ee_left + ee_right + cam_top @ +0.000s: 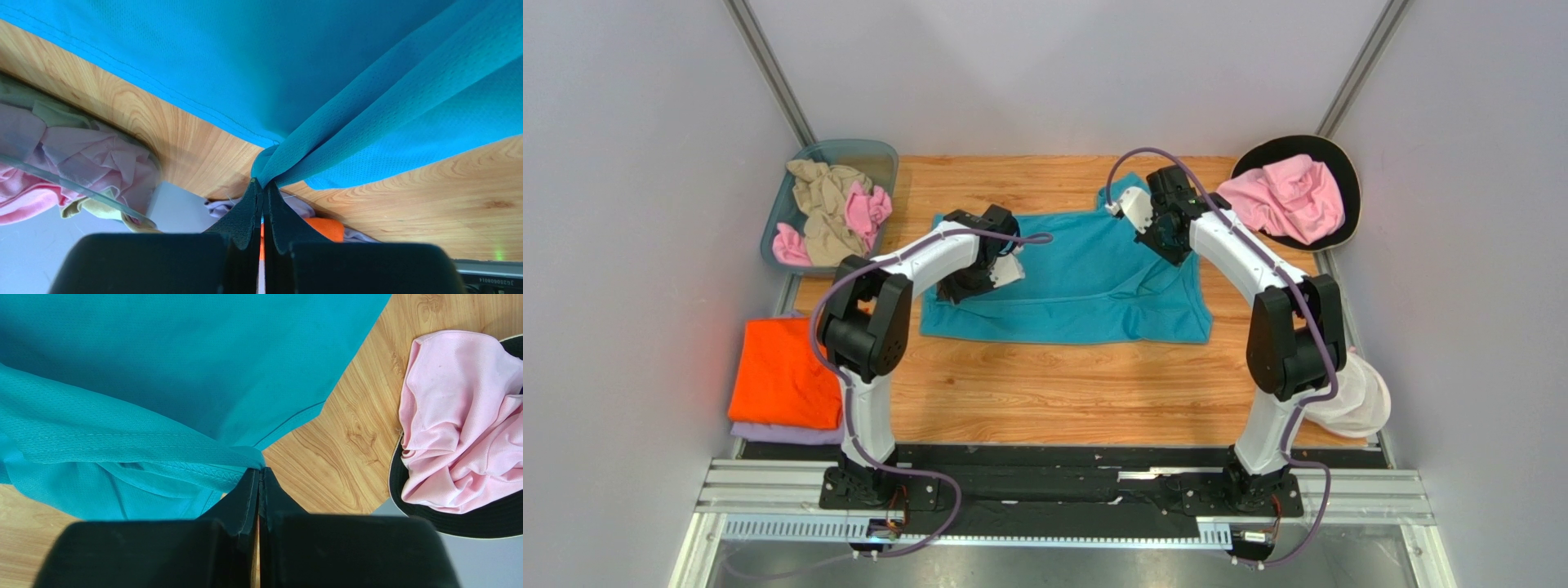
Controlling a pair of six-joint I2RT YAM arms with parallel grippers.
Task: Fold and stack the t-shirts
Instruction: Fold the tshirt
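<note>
A teal t-shirt (1063, 294) lies spread across the middle of the wooden table (1075, 392). My left gripper (1011, 255) is shut on a bunched edge of it at its left side; in the left wrist view the teal cloth (344, 73) rises taut from the closed fingertips (264, 184). At the shirt's far right corner my right gripper (1122, 208) is also shut, pinching a hemmed fold of teal cloth (153, 441) at its tips (259, 473). A folded orange t-shirt (781, 374) rests on a lavender one (787, 433) at the left edge.
A clear bin (879, 157) at the back left holds crumpled beige (824, 196) and pink (869, 211) shirts. Another pink shirt (1290, 196) lies in a black round basket (1342, 165) at the back right. A white ribbed dish (1363, 398) sits by the right arm.
</note>
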